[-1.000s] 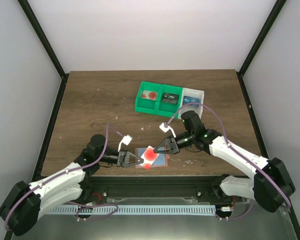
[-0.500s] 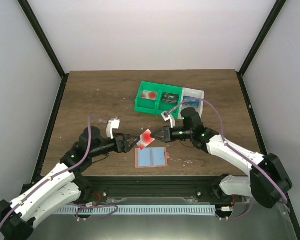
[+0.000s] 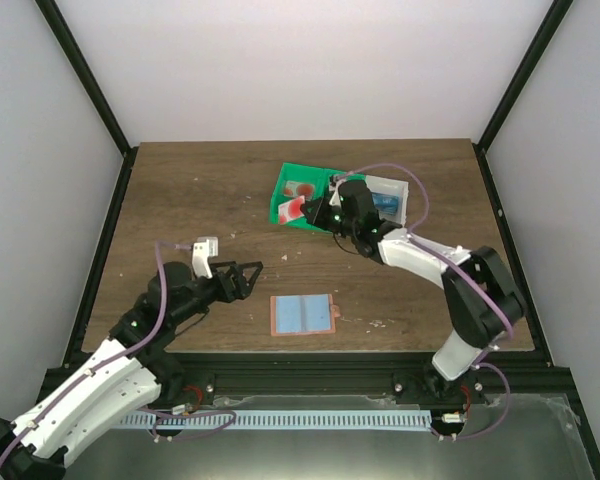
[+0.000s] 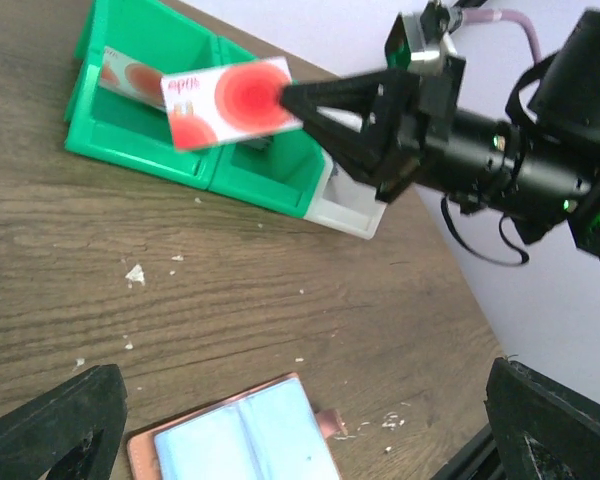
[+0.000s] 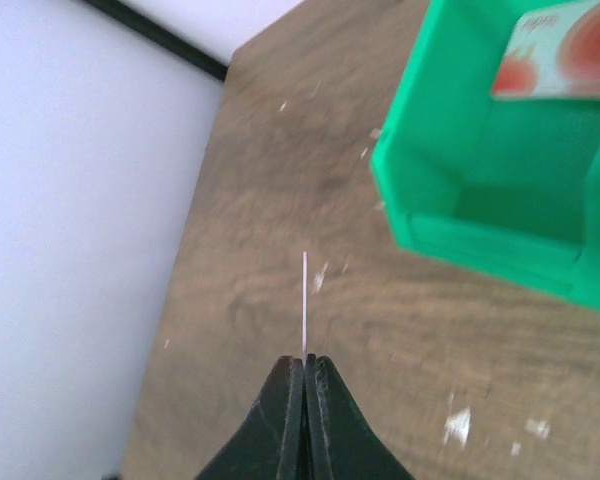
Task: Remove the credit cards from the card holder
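Showing the card holder (image 3: pixel 302 314) lying open and flat on the table (image 3: pixel 180 200) near its front edge, light-blue faces up. Hovering the left gripper (image 3: pixel 248 278) just left of it and slightly beyond, jaws spread wide, grasping nothing. Farther back, pinching a red-and-white credit card (image 4: pixel 225 100) in the right gripper (image 4: pixel 288 97), jaws clenched on one short edge, up off the table close to the leftmost green bin (image 4: pixel 140 120). Showing a second such card (image 5: pixel 565 50) leaning inside that bin.
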Tool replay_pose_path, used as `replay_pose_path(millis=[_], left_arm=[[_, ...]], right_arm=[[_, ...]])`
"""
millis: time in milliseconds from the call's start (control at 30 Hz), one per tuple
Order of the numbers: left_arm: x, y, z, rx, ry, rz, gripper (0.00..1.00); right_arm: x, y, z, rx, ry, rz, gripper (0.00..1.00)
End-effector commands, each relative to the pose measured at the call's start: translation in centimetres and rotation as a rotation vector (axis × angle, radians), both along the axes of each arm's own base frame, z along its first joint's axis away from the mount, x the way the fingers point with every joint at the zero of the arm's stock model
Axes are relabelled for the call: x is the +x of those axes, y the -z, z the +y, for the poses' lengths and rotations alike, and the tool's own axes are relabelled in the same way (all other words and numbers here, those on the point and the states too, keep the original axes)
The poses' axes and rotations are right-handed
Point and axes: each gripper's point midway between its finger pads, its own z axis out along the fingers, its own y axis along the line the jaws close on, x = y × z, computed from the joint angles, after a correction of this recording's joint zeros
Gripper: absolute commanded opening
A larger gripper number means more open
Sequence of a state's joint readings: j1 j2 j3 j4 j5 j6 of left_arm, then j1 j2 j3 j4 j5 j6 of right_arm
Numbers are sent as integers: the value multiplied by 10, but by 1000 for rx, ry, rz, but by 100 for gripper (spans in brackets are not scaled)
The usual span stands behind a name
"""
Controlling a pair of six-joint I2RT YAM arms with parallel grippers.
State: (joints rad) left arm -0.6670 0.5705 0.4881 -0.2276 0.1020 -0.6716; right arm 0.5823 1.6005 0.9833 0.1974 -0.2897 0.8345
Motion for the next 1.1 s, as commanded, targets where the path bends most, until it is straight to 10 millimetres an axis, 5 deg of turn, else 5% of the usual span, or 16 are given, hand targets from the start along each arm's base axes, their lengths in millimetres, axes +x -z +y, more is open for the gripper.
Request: replay_pose_path(millis=[0,200,533,1067], left_arm=[[2,15,3,21,-17,13,100],[-2,26,-2,6,15,30,100],[-6,23,-2,-19,28,12,100],[-8,30,-4,-34,36,38,100]], right_arm=[[59,-15,-15,-4,193,-72,0],[106,-3,-18,-55,301,-95,0],[155,34,-16,-21,387,-47,0],[180,76,-11,-4,459,40,2]])
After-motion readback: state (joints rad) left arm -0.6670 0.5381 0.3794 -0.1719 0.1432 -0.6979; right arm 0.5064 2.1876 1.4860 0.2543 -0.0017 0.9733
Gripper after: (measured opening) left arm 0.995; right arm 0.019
